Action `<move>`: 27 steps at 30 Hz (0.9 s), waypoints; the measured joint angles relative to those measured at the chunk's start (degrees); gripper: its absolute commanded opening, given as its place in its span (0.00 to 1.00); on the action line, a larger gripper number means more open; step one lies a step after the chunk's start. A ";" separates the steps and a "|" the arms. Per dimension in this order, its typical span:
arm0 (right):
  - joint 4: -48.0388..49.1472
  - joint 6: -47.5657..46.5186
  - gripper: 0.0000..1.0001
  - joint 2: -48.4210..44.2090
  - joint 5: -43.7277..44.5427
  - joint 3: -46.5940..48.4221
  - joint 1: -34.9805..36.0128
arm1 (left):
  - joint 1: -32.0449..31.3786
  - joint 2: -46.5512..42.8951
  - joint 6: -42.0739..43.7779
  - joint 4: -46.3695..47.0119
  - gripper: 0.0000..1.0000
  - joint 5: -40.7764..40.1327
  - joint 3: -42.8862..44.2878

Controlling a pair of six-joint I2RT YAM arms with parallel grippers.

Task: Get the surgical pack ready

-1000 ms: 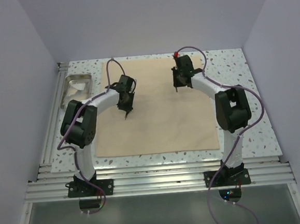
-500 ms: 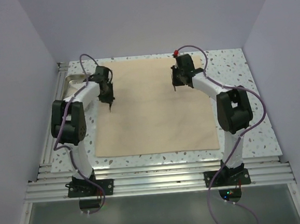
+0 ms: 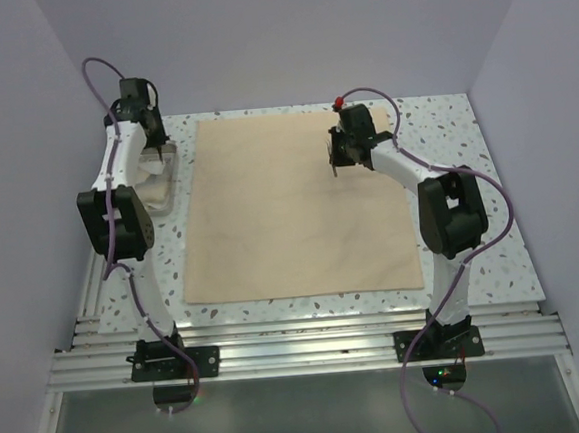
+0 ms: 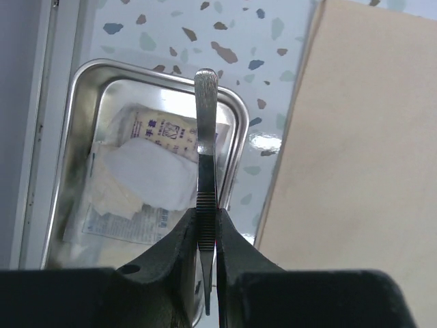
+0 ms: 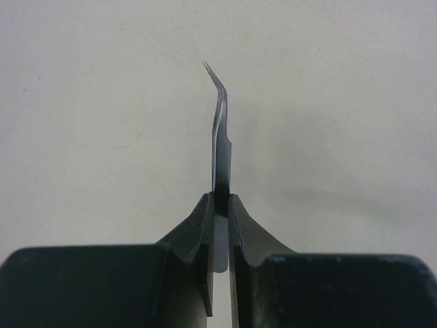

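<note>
Two tools are held, one per arm.

Far left: the steel tray (image 4: 76, 137) sits on the table (image 3: 453, 123) just beside the left edge of the cloth wrap (image 3: 300, 216), not on it. White packets (image 4: 147, 174) lie loose and overlapped inside. The left gripper (image 4: 208, 217) is closed on blunt steel forceps (image 4: 205, 130) and hovers above the tray.
- Packets are judged light, thin and probably slippery; a pinch at a free corner or edge is advised.
- Tray is judged rigid and smooth, best taken at the raised rim.

Centre: the wrap is spread flat, unfolded. It is judged soft and limp, likely to drag and crease; the corners are where it should be gripped.

Right: the right gripper (image 5: 220, 205) is clamped on fine curved tweezers (image 5: 220, 130), poised over the far part of the cloth. Contact cannot be told.
</note>
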 measured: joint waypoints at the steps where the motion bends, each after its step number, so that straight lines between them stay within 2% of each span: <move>1: 0.00 0.00 0.00 0.00 0.00 0.00 0.00 | 0.26 1.62 0.55 -0.81 0.15 -0.96 1.25; 8: 0.00 0.02 0.00 0.02 -1.11 0.20 0.00 | 0.76 7.54 4.13 -3.93 0.15 -7.15 1.20; 17: 0.04 0.04 0.00 0.02 -1.53 0.37 0.00 | 0.76 7.76 8.79 -2.58 0.19 -15.17 -0.57; 20: 0.04 0.15 0.00 0.02 -1.55 0.42 0.00 | 0.76 7.85 9.73 -2.21 0.37 -17.51 -0.57; 21: 0.04 0.22 0.00 0.02 -1.55 0.42 0.00 | 0.76 7.89 9.99 -2.16 0.49 -18.01 -0.59; 26: 0.04 0.39 0.00 0.02 -1.55 0.42 0.00 | 0.74 7.96 9.38 -2.08 0.63 -19.30 -1.20; 27: 0.04 0.39 0.00 0.02 -1.55 0.42 0.00 | 0.74 7.96 9.07 -2.12 0.73 -19.65 -1.42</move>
